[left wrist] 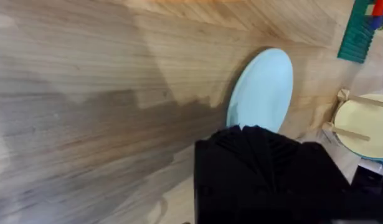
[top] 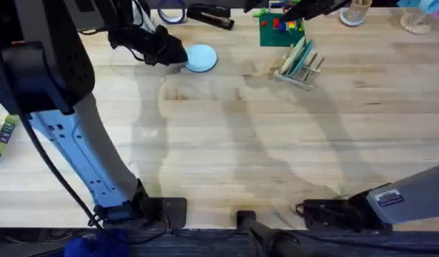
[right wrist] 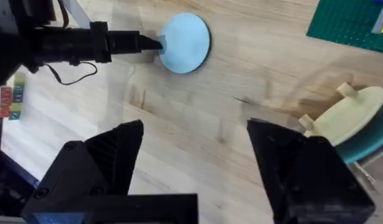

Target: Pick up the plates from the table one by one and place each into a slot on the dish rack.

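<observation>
left hand [top: 178,57] sat touching pale plate's [top: 201,58] left edge, grip state we couldn't tell | rack [top: 299,66] lay well right | right hand [right wrist: 194,152] gaped wide, empty

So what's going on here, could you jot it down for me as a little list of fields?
left gripper: at the edge of the light-blue plate, which lies on the table; grip not clear
right gripper: open, holding nothing, above the table
dish rack: holds a cream plate and a teal plate
green baseplate: behind the rack, with coloured blocks on it
plates left on table: one
</observation>
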Tool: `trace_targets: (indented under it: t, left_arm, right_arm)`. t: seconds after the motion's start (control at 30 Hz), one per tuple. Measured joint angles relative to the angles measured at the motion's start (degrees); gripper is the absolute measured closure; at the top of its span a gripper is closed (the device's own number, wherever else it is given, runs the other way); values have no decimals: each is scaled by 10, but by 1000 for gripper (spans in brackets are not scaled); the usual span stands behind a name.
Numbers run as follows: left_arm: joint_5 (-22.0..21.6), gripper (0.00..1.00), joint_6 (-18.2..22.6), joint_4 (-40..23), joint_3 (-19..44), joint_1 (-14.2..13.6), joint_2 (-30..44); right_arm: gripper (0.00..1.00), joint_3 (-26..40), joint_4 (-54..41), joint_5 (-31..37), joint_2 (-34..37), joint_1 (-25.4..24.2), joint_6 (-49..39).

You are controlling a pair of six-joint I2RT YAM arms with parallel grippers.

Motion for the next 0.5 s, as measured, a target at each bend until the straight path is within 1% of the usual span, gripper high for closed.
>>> trace_targets:
  t: [0.2, 0.5]
  left_arm:
    - [2, 962, -6, 11, 0, 0, 0]
    - [2, 963, -13, 12, 0, 0, 0]
  right_arm:
    - [7, 0, 0, 0, 0, 0, 0]
    - [6, 0, 0, 0, 0, 0, 0]
